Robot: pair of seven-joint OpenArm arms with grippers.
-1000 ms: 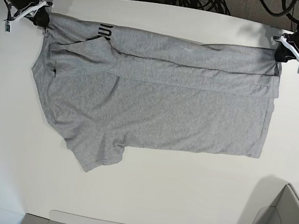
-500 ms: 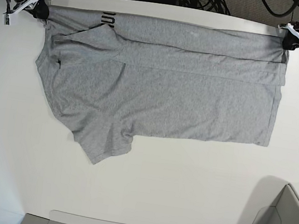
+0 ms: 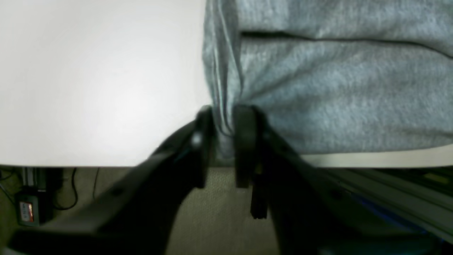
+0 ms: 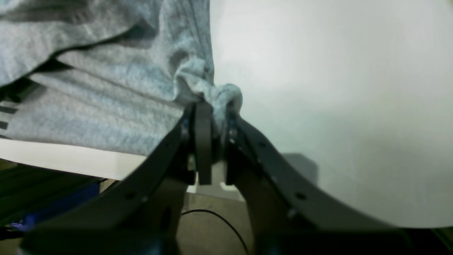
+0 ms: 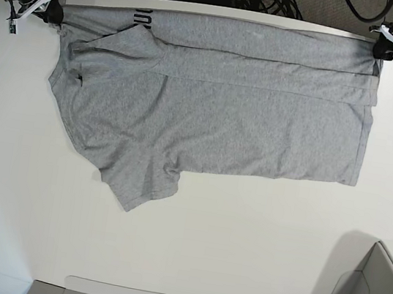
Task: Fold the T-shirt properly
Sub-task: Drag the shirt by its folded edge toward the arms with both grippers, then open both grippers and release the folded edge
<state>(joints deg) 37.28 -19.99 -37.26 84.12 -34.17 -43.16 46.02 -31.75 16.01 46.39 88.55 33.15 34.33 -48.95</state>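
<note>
Your right end effector [image 4: 212,120] is clamped on a bunched corner of the T-shirt [image 5: 216,113]; your left end effector [image 3: 223,124] has cloth between its jaws, but whether it grips or is letting go I cannot tell. Between them the shirt lies stretched flat along the far edge of the surface [image 5: 239,257]. One lengthwise fold done; near sleeve and remaining folds left.

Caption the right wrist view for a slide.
Right gripper pinching a bunched corner of the grey T-shirt at the white table's edge.
</note>
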